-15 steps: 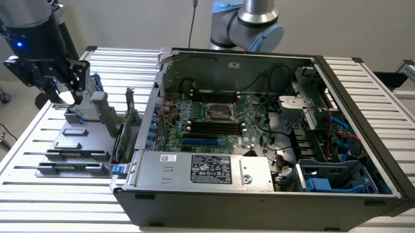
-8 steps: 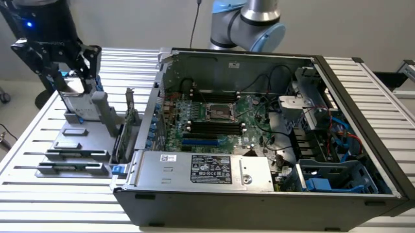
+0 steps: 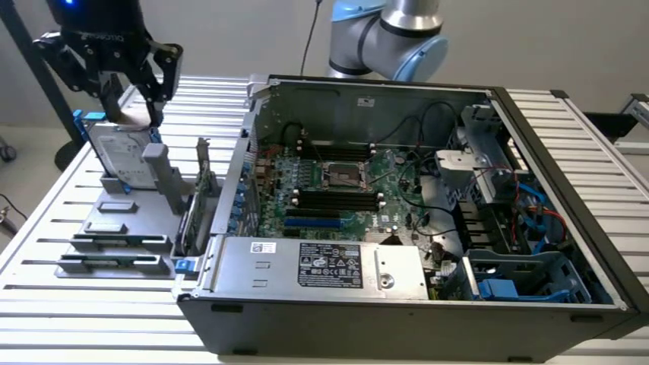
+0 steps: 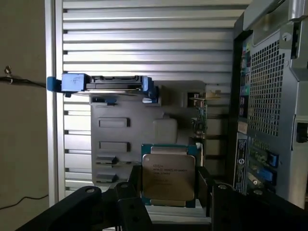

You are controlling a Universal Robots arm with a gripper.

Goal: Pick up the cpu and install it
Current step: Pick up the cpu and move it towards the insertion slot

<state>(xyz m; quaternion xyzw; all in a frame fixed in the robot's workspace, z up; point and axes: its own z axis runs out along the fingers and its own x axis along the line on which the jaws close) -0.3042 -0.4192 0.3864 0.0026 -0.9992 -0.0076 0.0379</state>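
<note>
The cpu [image 4: 168, 174], a flat square chip with a silver top and a thin green rim, sits between my two black fingers [image 4: 134, 190] in the wrist view. My gripper [image 4: 168, 190] is shut on its two opposite edges and holds it above the grey parts holder [image 4: 125, 125]. In the exterior view my gripper [image 3: 130, 106] hangs at that view's left, over the holder [image 3: 121, 228] and just above the upright hard drive [image 3: 121, 156]. The bare cpu socket [image 3: 340, 176] lies in the middle of the green motherboard [image 3: 335, 194], well away from my gripper toward that view's right.
The open computer case [image 3: 406, 304] lies on the slatted metal table [image 3: 61, 304], its left wall between the holder and the motherboard. A labelled silver power supply [image 3: 319, 266] fills the case front. Cables and drive cages [image 3: 507, 198] crowd the exterior view's right.
</note>
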